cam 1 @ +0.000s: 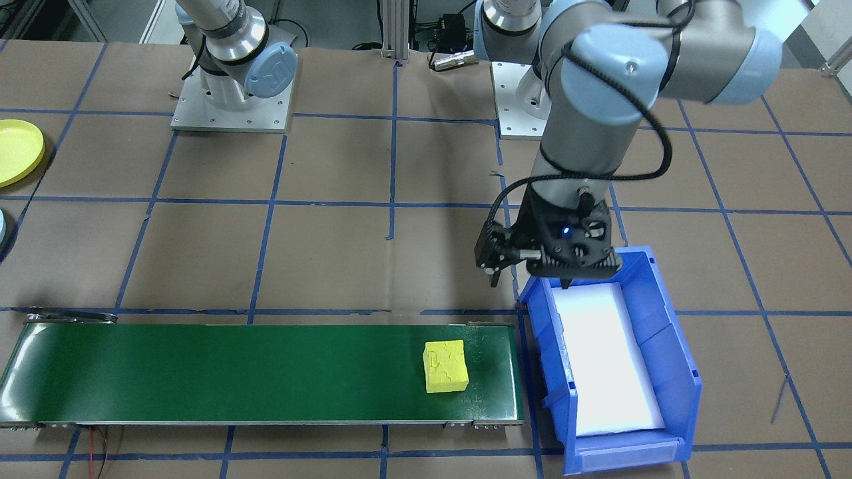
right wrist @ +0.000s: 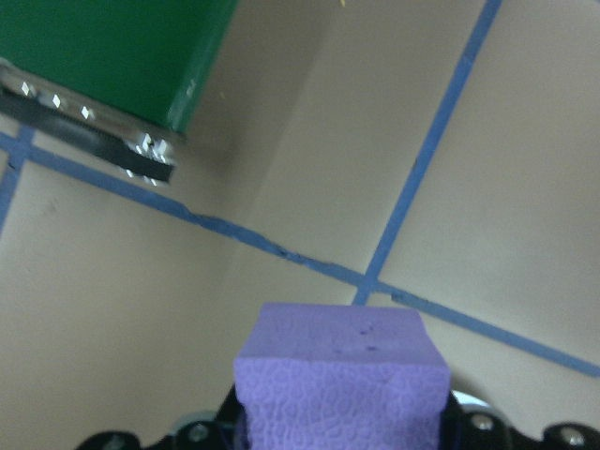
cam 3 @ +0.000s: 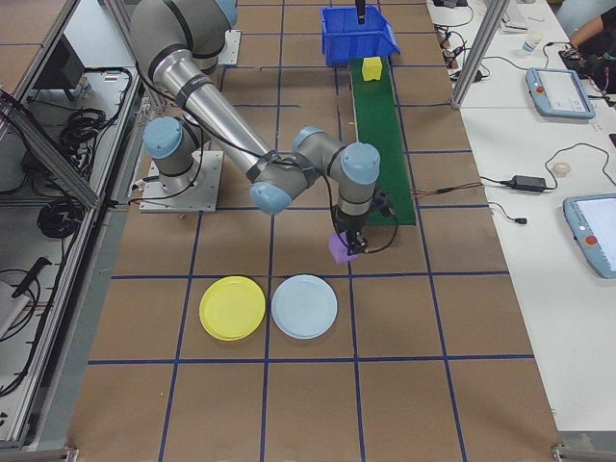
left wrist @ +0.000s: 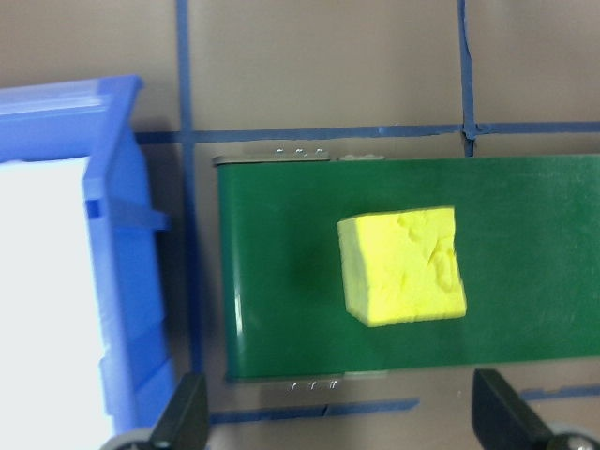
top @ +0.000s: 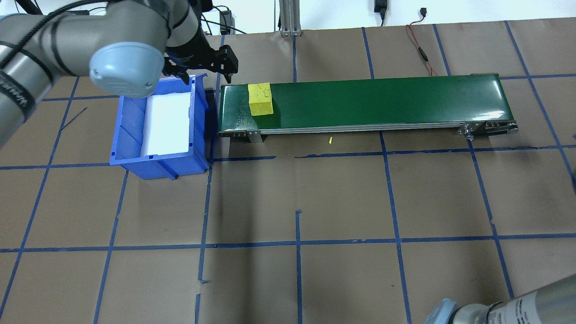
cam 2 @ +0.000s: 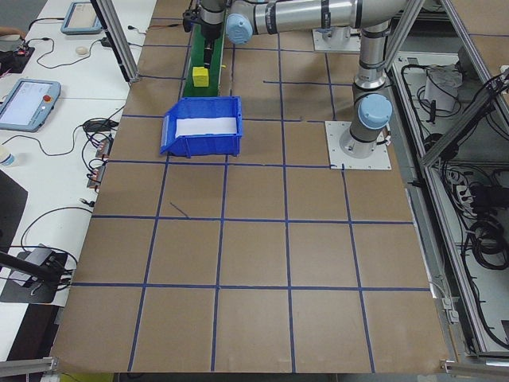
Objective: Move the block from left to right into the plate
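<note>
A yellow block (cam 1: 444,366) (left wrist: 403,265) lies on the green conveyor belt (cam 1: 200,372), at the end beside the blue bin. My left gripper (cam 1: 530,276) (top: 207,74) hangs open above that end, on the robot's side of the belt, with nothing between its fingers (left wrist: 183,417). My right gripper (cam 3: 348,241) is shut on a purple block (right wrist: 342,375) just off the belt's other end, low over the table. The yellow plate (cam 3: 232,308) (cam 1: 16,152) lies on the table a short way from that gripper.
The blue bin (top: 135,135) with a white pad inside stands against the belt's end under my left arm. A light blue plate (cam 3: 304,306) lies beside the yellow one. Both arm bases (cam 1: 233,113) stand at the back of the table.
</note>
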Available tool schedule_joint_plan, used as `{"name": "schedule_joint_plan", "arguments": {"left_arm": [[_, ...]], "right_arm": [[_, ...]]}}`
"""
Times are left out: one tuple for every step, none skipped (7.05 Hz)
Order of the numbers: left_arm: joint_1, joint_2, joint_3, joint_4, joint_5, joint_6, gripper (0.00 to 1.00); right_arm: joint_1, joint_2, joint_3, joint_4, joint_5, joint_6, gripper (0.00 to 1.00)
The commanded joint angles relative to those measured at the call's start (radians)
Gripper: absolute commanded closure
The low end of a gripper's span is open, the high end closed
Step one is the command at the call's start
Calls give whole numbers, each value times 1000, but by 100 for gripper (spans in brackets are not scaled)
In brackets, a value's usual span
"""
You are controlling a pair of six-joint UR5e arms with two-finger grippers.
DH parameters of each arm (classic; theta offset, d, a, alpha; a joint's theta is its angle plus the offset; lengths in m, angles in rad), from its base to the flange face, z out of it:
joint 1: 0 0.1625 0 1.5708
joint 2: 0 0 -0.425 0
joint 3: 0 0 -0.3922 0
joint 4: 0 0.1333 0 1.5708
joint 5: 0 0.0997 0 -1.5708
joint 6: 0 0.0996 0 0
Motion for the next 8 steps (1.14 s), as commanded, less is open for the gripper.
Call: {"name": "schedule_joint_plan", "arguments": {"left_arm": [[90,162,-5,-225,30,55,0],[121,235,-6,-308,27,72,0],[146,263,-6,-342,25,75,0],[158,251,-18,-344,6,75,0],[140,259,-34,-346,4,74,0],[132,267,-43,-349,2,77,0],[130,265,-46,-349,1,84,0],[132,265,-46,-350,-2,84,0]], "right_arm": [[-172,15,105,-109,7,-165,44],[-248,30,104,-114,38,-260,12],[-260,50,104,-124,145,-292,0],[-261,50,102,-124,161,-291,0],[-261,36,98,-121,163,-282,0],[-261,22,96,-114,219,-262,0],[-232,6,95,-101,288,-189,0],[-140,-48,85,-65,283,-35,0]]}}
